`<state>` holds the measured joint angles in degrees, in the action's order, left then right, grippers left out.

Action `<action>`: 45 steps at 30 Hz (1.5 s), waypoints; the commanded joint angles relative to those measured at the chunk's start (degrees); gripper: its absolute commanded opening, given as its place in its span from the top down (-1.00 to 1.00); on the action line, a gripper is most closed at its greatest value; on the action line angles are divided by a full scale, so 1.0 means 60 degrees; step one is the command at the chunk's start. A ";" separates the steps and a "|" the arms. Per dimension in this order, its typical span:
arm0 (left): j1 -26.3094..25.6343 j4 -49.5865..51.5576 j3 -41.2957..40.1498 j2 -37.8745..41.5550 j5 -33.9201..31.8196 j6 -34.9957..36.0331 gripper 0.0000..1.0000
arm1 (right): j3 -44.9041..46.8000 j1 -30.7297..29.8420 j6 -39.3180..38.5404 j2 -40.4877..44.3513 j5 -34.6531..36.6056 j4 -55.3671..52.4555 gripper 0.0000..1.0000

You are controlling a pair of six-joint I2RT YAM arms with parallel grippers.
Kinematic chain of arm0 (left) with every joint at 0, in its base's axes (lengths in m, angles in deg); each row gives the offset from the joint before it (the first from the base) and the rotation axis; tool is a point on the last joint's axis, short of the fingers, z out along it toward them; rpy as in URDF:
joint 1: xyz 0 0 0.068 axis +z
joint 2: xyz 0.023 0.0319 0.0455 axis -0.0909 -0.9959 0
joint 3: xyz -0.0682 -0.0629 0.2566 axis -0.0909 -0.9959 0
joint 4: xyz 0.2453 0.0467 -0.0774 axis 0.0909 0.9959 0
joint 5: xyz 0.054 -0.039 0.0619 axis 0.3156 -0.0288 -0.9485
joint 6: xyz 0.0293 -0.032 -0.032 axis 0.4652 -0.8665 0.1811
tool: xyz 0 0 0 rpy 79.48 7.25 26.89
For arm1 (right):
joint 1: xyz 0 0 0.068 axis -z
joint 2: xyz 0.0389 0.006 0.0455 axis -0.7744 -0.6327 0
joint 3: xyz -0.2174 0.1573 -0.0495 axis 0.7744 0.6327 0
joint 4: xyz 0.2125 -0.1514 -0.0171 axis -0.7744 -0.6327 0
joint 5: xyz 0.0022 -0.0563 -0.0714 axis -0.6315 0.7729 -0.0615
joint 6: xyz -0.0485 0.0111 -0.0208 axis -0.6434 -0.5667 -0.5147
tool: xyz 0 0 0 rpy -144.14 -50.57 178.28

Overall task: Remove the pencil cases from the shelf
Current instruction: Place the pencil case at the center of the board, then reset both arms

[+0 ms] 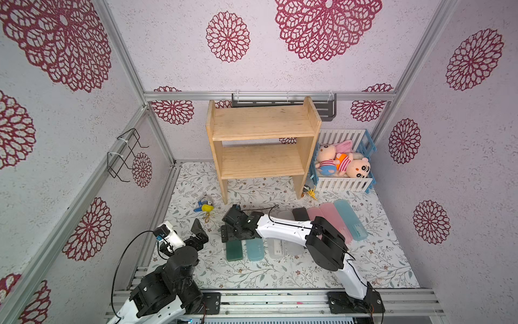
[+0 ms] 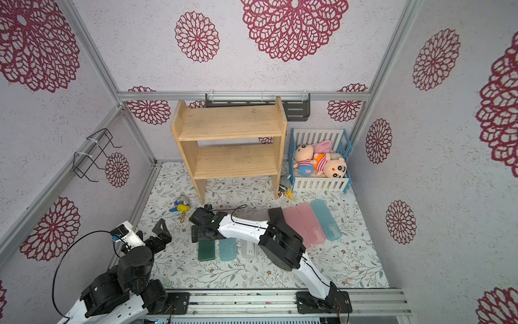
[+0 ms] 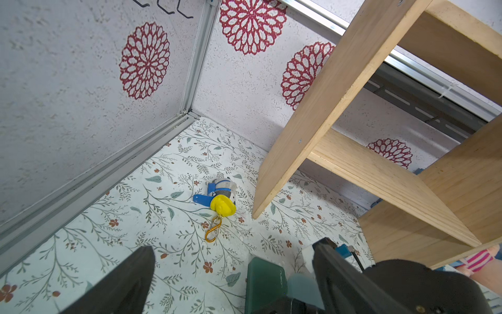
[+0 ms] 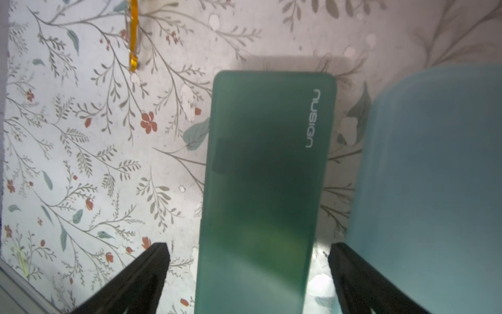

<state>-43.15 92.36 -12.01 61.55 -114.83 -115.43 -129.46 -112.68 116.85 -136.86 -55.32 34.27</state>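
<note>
A yellow-and-blue keyring toy (image 1: pixel 206 207) lies on the bench (image 1: pixel 252 276) near the shelf's (image 1: pixel 263 123) left leg, and a smaller keyring (image 1: pixel 309 192) lies by its right leg. A grey rack (image 1: pixel 326 110) hangs behind the shelf. To its right, a crate (image 1: pixel 343 183) holds 3 plush toys (image 1: pixel 340 162).

The cases lie flat on the bench in 1 row. On the left are the green case (image 4: pixel 260 176), a blue case (image 4: pixel 434 176) and a white case (image 1: pixel 276 249). Farther right are a black case (image 1: pixel 299 213), 2 pink cases (image 1: pixel 322 214) and a second blue (image 1: pixel 350 220). The right arm crosses above the row and hides parts of it.

The right hand (image 4: pixel 250 244) hangs over the green case's far end with its fingers (image 4: pixel 152 269) spread. One finger stands on each side, with bench showing in both gaps, so it grips nothing. The left hand (image 1: pixel 199 231) is also spread and holds nothing, left of the green case.
</note>
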 commanded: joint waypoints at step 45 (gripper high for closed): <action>1.0074 -1.2290 -0.2146 -0.7987 0.8448 0.6498 -0.94 | 1.3075 1.0172 -0.7565 0.8494 0.0538 1.3612 -0.98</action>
<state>16.39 28.62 -23.49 14.82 -67.27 -78.52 -52.78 -52.27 73.51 -85.67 -49.76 99.07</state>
